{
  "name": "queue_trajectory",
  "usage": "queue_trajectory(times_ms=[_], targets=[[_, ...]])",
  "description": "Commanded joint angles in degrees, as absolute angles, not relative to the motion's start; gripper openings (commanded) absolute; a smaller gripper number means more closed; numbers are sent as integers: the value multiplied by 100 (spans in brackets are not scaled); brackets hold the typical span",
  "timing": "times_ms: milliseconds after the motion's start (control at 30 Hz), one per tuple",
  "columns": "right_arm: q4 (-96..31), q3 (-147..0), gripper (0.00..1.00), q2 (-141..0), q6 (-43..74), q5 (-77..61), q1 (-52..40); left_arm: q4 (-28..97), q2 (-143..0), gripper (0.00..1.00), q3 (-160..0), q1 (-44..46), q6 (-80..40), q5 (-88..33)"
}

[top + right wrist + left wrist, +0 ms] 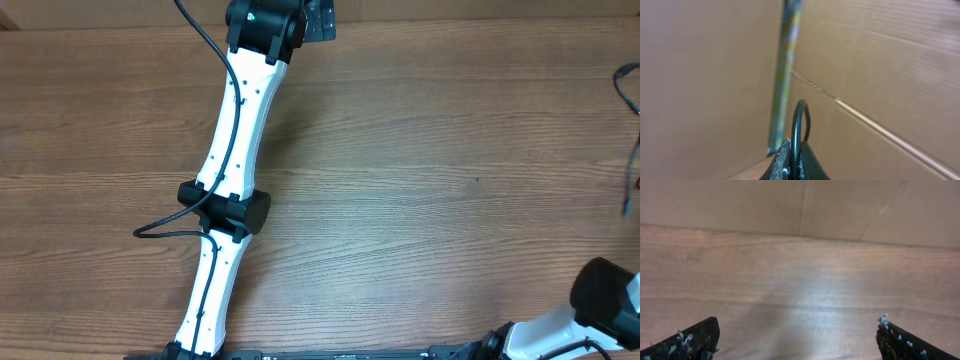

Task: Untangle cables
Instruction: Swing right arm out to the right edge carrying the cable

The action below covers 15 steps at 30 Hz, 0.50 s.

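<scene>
Clamped tight, the right gripper (794, 156) is being seen pinching a black cable loop (800, 120). The loop is being shown in the right wrist view rising upright from between the closed fingertips. Behind it, a cardboard wall (880, 65) and a blurred vertical strip (787, 60) are being shown; what the strip is cannot be told.

From overhead, the cables (628, 88) are being seen only as thin black strands at the far right edge of the wooden table (420, 180), curving out of the picture. Whether they are lying on the wood or hanging above it cannot be told. The right arm (600, 305) is being caught only in part at the lower right corner, with its fingers outside that view.

The left gripper (797, 322) is being shown spread wide, with nothing between its fingers (695, 340) but bare wood. The left arm (235, 140) is being seen stretched from the near edge to the far edge of the table, well apart from the strands on the right.
</scene>
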<state>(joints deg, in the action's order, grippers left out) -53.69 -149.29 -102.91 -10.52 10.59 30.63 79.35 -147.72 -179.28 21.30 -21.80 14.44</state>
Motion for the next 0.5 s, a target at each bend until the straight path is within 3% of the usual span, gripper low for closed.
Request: queue_trajectory(times_ms=[0,467], targets=[[-5107,-14379,4,-10315,-958,440,3437,8167,-14492,100,-18000,2119,-2058,1531],[-3548,-13976,4,-10663,-692,-593,3568,8676,-14492,100,-18002,2237,-2095,1087]])
